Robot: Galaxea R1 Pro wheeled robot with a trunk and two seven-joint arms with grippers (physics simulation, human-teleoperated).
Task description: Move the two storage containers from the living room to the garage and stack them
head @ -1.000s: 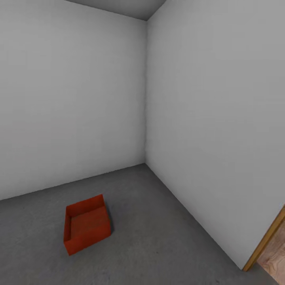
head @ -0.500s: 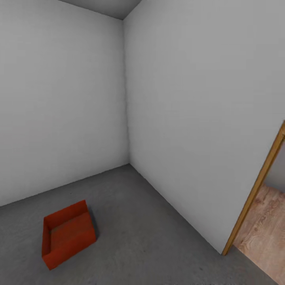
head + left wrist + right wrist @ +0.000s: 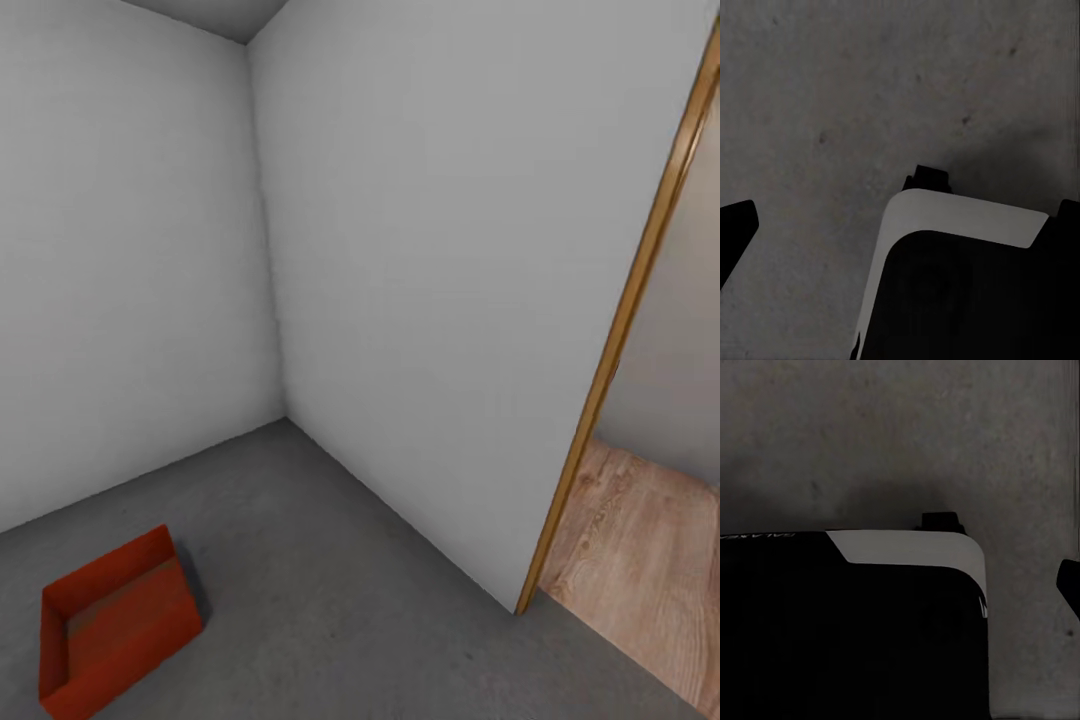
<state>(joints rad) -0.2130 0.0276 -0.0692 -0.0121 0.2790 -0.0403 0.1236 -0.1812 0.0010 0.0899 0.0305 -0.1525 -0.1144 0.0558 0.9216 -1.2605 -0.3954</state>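
Head view is showing a corner of the garage: plain white-grey walls (image 3: 420, 250) meeting above the dark grey concrete floor (image 3: 330, 590), and one storage container (image 3: 112, 625) sitting on that floor at the lower left, well apart from both walls. It is lying flat and upright, open side up, turned at an angle to the walls — a red-orange bin with flat sides, no lid, and nothing visible inside it. Its near corner is running off the picture's bottom edge.

At the right, a wooden door frame (image 3: 618, 330) is opening onto light wood plank flooring (image 3: 640, 560), which looks like the way toward the living room. By my reading, one container is already placed and nothing is stacked on it, so the fetching of the second bin is the step in hand. Next, the base is needing to steer through that doorway without clipping the frame.

Both wrist views are looking down at speckled concrete past dark parts of the robot's body. Dark slivers at their edges may be fingertips, but I cannot tell how far either gripper is open; nothing is showing in their grasp.
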